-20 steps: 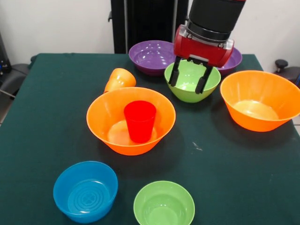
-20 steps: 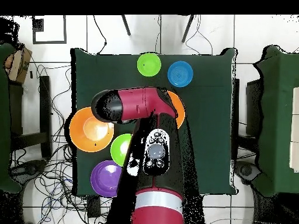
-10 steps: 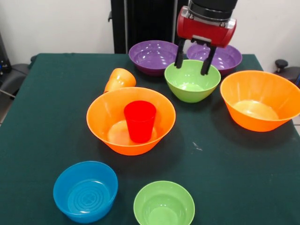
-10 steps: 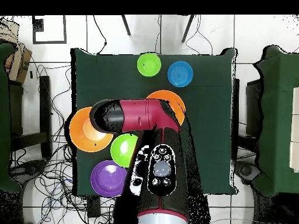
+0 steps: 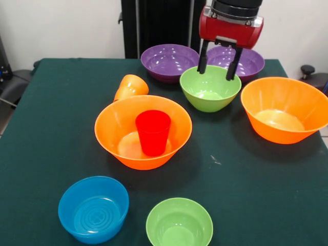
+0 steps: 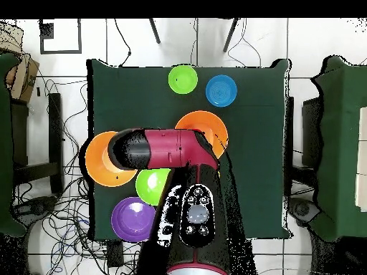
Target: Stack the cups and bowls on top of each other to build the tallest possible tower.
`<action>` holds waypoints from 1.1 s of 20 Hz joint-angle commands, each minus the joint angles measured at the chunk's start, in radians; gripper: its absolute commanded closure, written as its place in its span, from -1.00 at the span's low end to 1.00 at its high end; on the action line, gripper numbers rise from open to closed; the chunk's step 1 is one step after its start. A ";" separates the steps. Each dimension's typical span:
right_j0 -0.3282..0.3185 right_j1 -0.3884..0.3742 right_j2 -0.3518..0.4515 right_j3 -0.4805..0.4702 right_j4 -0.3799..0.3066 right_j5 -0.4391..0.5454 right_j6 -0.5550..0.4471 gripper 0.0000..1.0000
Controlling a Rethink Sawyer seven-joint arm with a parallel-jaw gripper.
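1. Blue bowl [image 5: 93, 209] and small green bowl [image 5: 179, 223]: far below-left of the gripper [image 5: 220, 71], unmoved.
2. Orange cup [image 5: 131, 87] on its side, left of the gripper; same spot.
3. Red cup [image 5: 152, 132] upright in the large orange bowl [image 5: 143, 131], the tower base; unchanged.
4. Gripper: fingers spread, empty, above the medium green bowl [image 5: 210, 88]; shifted a little since a second ago.
5. Second orange bowl [image 5: 285, 109]: lower right, unmoved.
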 commanded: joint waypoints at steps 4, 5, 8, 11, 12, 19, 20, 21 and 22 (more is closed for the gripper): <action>0.011 0.076 0.133 0.052 0.036 -0.134 0.092 -1.00; 0.008 0.090 0.143 0.041 0.039 -0.143 0.088 -1.00; 0.006 0.121 0.151 0.018 0.043 -0.162 0.083 -1.00; 0.008 0.144 0.151 -0.007 0.048 -0.166 0.082 -1.00; 0.009 0.149 0.154 -0.011 0.052 -0.169 0.083 -1.00; 0.019 0.191 0.163 -0.050 0.071 -0.190 0.085 -1.00; 0.019 0.199 0.164 -0.056 0.070 -0.196 0.084 -1.00; 0.016 0.203 0.169 -0.059 0.072 -0.197 0.080 -1.00; 0.016 0.204 0.170 -0.060 0.073 -0.196 0.080 -1.00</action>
